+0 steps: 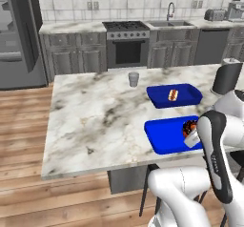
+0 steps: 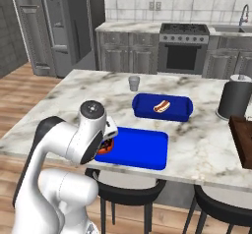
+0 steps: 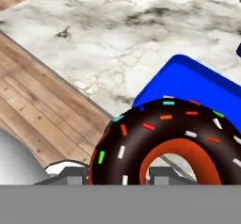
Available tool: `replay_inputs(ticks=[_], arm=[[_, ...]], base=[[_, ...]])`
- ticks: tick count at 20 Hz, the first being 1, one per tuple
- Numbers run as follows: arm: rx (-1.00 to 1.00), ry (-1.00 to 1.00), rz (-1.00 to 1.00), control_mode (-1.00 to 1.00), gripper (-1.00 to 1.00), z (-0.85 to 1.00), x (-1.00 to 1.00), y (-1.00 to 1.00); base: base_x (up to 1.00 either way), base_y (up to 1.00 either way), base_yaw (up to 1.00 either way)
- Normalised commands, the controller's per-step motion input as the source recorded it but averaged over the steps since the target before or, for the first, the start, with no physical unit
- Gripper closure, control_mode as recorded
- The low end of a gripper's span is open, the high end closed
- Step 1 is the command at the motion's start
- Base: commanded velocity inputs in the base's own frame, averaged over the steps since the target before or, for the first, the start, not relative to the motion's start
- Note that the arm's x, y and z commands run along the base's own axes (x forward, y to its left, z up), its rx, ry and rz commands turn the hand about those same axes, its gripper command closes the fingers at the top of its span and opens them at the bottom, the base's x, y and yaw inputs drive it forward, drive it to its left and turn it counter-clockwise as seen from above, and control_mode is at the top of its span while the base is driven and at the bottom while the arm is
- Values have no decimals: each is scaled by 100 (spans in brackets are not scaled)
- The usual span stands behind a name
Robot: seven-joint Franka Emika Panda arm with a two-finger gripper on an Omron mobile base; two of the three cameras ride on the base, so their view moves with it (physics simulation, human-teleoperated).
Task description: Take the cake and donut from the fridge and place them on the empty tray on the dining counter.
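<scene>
- The gripper (image 3: 113,173) has its jaws part-open and closed on the donut (image 3: 174,143) — in the hand view the ring sits between the two dark finger tips, one at its outer edge and one just inside the hole.
- In the left base view the donut (image 1: 189,127) hangs over the 3 o'clock end of the empty tray (image 1: 167,134); in the right base view it (image 2: 105,146) sits at the tray's (image 2: 138,149) 9 o'clock edge, largely hidden by the wrist.
- The relation that matters: the tray floor lies straight beyond the jaws, toward 1 o'clock in the hand view, where the blue rim (image 3: 188,77) shows past the donut. I cannot tell whether the donut touches the tray yet.
- Being a ring, the donut has no long axis; its sprinkled face is turned toward the hand camera, so it looks tilted rather than flat.
- The cake can't be made out on the tray.
- The hot dog tray (image 1: 174,96) sits at 12 o'clock of the empty tray on the dining counter (image 1: 95,121), apart from it.
</scene>
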Motion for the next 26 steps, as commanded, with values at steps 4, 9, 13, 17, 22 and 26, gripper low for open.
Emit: replay_inputs(ticks=[4, 9, 13, 17, 22, 26], arm=[[0, 0, 0, -100, 100, -45, 45, 9], [0, 0, 0, -100, 100, -45, 39, 6], [0, -1, 0, -100, 100, -36, 36, 0], [0, -1, 0, -100, 100, -29, 49, 0], [0, 0, 0, -100, 100, -23, 60, 0], [0, 0, 0, -100, 100, -24, 52, -2]], base=[[0, 0, 0], [0, 0, 0], [0, 0, 0], [0, 0, 0], [0, 0, 0], [0, 0, 0]])
